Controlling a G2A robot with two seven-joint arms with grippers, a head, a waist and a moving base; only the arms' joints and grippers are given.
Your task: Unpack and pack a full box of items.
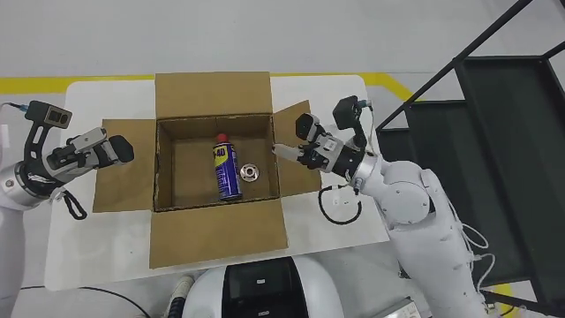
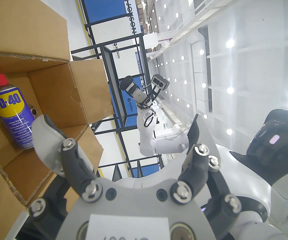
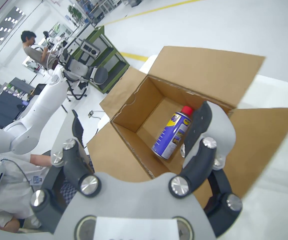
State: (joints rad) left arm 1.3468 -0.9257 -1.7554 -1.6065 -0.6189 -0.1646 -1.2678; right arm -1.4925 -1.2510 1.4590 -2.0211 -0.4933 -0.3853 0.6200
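An open cardboard box (image 1: pixel 168 168) stands in the middle of the white table, all flaps folded out. On its floor lies a blue and yellow spray can (image 1: pixel 228 170) with a red cap, and beside it a small round metal part (image 1: pixel 249 172). My left gripper (image 1: pixel 113 149) hovers open and empty over the box's left flap; its wrist view shows its own fingers (image 2: pixel 46 136), the can (image 2: pixel 11 113) and the metal part (image 2: pixel 34 111). My right gripper (image 1: pixel 296 140) hangs open and empty over the right flap, with the can (image 3: pixel 172 136) in the box (image 3: pixel 124 136) below it.
The table (image 1: pixel 327 221) has bare strips to the right and left of the box. A dark metal stair frame (image 1: pixel 477 124) stands close by on the right. The outspread flaps (image 1: pixel 216 232) cover much of the table.
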